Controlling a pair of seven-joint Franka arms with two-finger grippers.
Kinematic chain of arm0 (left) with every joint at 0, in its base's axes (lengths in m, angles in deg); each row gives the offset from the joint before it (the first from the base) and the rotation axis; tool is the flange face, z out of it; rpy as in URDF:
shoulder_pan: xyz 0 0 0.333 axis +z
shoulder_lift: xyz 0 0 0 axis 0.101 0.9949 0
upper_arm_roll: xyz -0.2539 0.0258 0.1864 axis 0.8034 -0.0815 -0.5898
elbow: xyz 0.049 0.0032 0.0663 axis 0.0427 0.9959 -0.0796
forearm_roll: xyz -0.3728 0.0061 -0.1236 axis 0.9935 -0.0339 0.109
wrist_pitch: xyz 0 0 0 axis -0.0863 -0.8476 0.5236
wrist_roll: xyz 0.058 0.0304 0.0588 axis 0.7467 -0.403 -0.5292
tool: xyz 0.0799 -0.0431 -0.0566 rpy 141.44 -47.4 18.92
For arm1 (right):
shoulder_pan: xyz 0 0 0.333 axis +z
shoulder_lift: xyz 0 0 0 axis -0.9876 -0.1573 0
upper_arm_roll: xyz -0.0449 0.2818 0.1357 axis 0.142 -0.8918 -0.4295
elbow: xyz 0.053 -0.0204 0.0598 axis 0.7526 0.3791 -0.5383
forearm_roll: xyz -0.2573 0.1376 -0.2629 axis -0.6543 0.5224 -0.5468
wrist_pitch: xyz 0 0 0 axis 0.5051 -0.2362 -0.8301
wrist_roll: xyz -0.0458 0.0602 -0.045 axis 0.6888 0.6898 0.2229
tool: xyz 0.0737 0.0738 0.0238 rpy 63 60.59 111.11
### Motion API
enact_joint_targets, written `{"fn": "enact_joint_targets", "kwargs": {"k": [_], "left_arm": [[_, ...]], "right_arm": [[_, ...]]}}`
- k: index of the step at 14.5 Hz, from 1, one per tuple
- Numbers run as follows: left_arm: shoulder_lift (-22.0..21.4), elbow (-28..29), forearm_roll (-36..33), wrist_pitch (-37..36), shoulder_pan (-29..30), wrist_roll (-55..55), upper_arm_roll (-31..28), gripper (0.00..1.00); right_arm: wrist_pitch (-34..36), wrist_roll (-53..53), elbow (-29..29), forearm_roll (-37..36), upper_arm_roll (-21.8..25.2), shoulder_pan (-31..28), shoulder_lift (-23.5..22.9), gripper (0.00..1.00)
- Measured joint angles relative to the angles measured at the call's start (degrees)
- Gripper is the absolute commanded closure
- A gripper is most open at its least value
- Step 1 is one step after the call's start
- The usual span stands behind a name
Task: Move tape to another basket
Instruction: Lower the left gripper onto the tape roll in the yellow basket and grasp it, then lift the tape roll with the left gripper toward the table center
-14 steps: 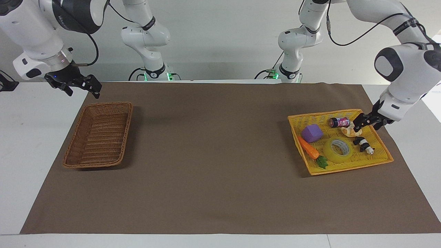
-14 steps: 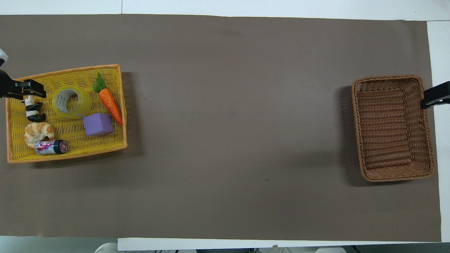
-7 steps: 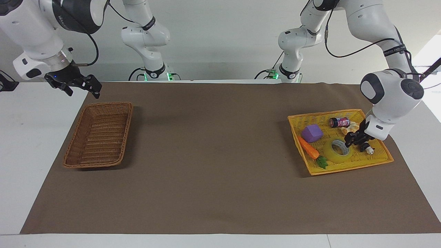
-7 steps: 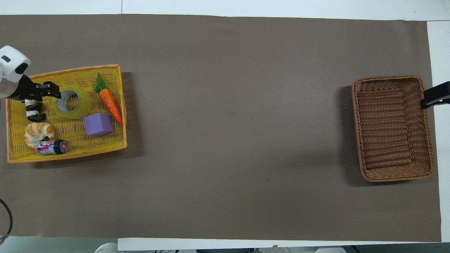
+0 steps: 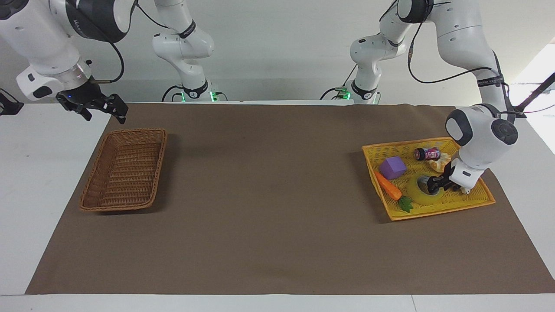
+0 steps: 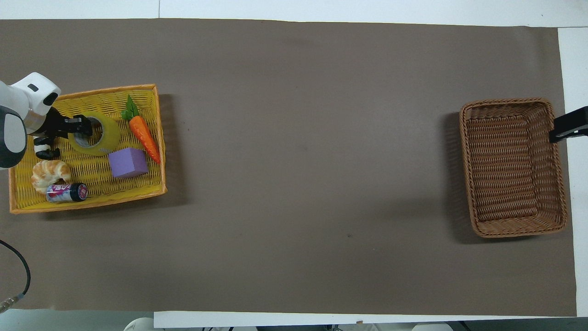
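You've got two baskets: the brown basket [image 5: 123, 170] and a yellow tray basket [image 5: 474, 203]. In that tray: one tape [image 5: 417, 193], one carrot [image 5: 387, 186], one purple block [image 5: 392, 167], one can [image 5: 427, 153], one croissant [image 5: 441, 162], one panda figure [image 6: 42, 149]. Your left gripper [image 5: 432, 185] is down at the tape's hole; whether its jaws pinch the wall, you can't tell. Your right gripper [image 5: 99, 109] waits over the surface beside the brown basket, jaws spread.

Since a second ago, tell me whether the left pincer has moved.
Yes. The left pincer went almost straight down to the tape.
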Motion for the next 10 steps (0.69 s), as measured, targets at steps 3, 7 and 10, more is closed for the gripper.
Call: {"fn": "enact_joint_targets", "kwargs": {"k": [3, 7, 10], "left_arm": [[-0.69, 2.19, 0.0, 3.01, 0.28, -0.43, -0.01, 1.0], [-0.91, -0.4, -0.13, -1.49, 1.51, -0.38, 0.11, 1.0], [-1.51, -12.5, 0.18, -16.13, -1.87, -0.46, 0.98, 1.0]], "right_arm": [[0.0, 0.0, 0.0, 0.0, 0.0, 0.0, 0.0, 0.0], [0.0, 0.0, 0.0, 0.0, 0.0, 0.0, 0.0, 0.0], [0.0, 0.0, 0.0, 0.0, 0.0, 0.0, 0.0, 0.0]]}}
